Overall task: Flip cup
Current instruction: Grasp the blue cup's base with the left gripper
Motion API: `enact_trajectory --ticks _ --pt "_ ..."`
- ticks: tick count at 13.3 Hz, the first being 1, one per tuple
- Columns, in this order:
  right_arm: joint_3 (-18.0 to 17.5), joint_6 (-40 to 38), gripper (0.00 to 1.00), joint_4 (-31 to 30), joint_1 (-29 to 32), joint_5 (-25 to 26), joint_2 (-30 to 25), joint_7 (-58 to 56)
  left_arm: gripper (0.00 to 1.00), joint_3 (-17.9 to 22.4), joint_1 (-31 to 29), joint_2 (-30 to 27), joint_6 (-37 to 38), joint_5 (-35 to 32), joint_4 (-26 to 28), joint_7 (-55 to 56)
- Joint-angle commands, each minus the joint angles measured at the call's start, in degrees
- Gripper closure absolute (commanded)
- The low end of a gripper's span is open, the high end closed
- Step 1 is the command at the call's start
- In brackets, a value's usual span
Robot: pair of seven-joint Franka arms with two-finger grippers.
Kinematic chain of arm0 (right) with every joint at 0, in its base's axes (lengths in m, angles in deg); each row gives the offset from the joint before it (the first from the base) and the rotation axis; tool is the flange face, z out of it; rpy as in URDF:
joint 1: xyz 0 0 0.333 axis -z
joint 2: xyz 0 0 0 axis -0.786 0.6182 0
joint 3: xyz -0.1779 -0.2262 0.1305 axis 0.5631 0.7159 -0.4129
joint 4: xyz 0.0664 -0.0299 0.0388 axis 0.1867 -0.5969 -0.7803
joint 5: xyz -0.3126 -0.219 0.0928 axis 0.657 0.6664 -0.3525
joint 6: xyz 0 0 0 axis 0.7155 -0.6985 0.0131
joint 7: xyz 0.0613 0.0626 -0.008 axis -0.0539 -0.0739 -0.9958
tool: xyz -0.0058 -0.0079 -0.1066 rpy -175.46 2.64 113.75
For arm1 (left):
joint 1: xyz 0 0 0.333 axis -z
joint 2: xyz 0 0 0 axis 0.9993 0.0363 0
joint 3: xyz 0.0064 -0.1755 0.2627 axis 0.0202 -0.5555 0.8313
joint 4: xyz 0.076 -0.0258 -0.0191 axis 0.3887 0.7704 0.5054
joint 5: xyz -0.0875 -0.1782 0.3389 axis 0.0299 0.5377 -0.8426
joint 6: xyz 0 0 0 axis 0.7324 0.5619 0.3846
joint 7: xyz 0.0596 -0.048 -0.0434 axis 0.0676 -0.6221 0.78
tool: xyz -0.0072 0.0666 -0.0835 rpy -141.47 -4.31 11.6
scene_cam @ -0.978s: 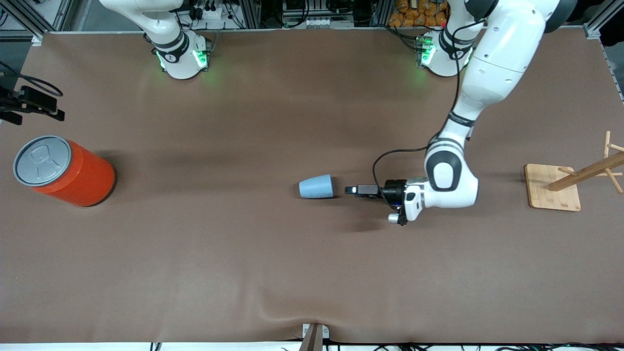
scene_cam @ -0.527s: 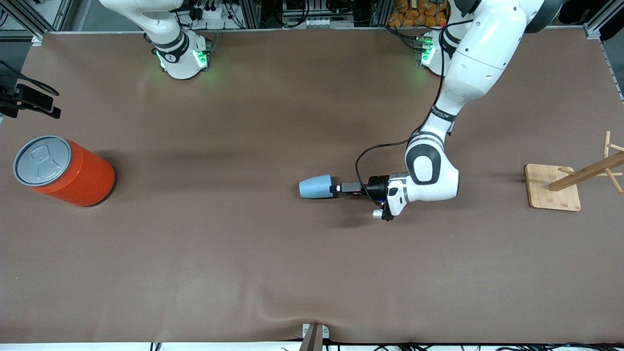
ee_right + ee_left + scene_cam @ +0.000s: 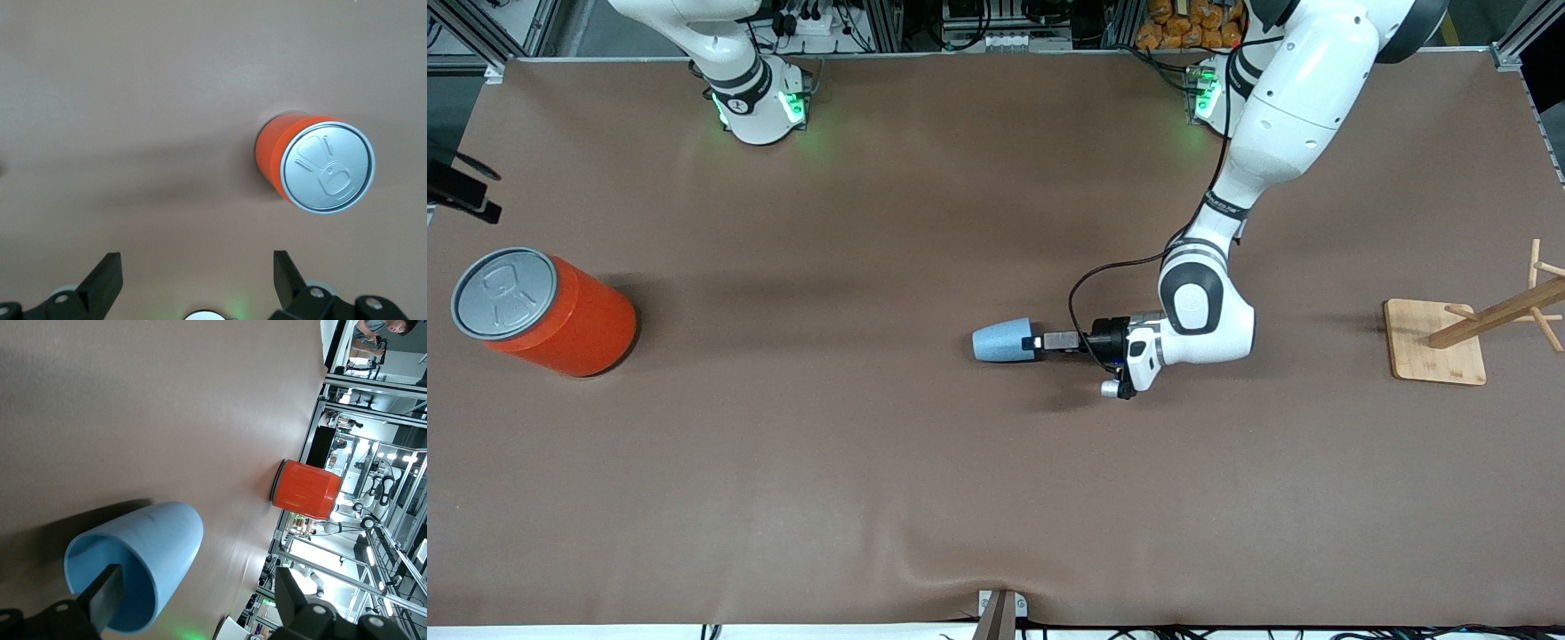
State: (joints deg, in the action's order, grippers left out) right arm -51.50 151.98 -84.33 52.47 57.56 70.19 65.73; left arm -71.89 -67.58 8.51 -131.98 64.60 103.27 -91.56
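The light-blue cup (image 3: 1003,341) lies on its side in the middle of the table, its open mouth turned toward the left arm's end. My left gripper (image 3: 1039,342) is low at that mouth and open. In the left wrist view one finger (image 3: 105,590) reaches into the cup (image 3: 143,550), and the other finger (image 3: 288,587) stands well outside it, apart from the wall. My right gripper (image 3: 197,267) is open and empty, high over bare table near the orange can.
A large orange can (image 3: 543,311) with a grey lid stands upright at the right arm's end of the table. A wooden peg stand (image 3: 1436,342) on a square base sits at the left arm's end. The brown table cover (image 3: 960,489) has a low wrinkle near the front edge.
My left gripper has slid along the table toward the cup, and one finger now sits in its mouth. The cup has not moved. The right gripper drifted slightly toward the table's end.
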Motion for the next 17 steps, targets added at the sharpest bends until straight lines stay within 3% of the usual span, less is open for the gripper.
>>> enact_trajectory --ticks 1,4,7,10,11,14,17 --pt "-0.51 -1.58 0.0 2.36 1.02 0.26 1.14 0.24 0.0 0.08 0.58 0.96 -0.34 2.58 -1.01 0.5" --pt "-0.69 0.26 0.0 0.6 0.49 -0.35 0.62 -0.55 0.0 0.08 1.54 1.84 -0.34 5.12 -1.89 0.06" --pt "-0.95 5.7 0.0 -9.04 0.31 -0.44 -6.13 -0.47 0.0 0.08 2.42 3.68 -0.34 6.18 -4.25 0.06" --pt "-1.13 5.54 0.0 -9.52 -0.03 -0.53 -6.42 -0.64 0.0 0.08 4.0 5.09 -0.34 7.94 -5.23 -0.02" --pt "-1.13 5.63 0.0 -8.9 -0.56 -0.53 -6.24 -0.38 0.11 0.08 4.1 5.44 -0.34 8.12 -5.32 -0.11" --pt "-0.6 5.37 0.0 -7.23 0.66 -0.62 -6.42 -0.38 1.0 0.26 3.92 5.1 -0.34 7.51 -5.32 -0.29" --pt "-1.04 6.07 0.0 -7.23 -0.12 -0.62 -5.81 -0.2 1.0 0.61 3.83 4.57 -0.34 7.33 -5.32 -1.26"
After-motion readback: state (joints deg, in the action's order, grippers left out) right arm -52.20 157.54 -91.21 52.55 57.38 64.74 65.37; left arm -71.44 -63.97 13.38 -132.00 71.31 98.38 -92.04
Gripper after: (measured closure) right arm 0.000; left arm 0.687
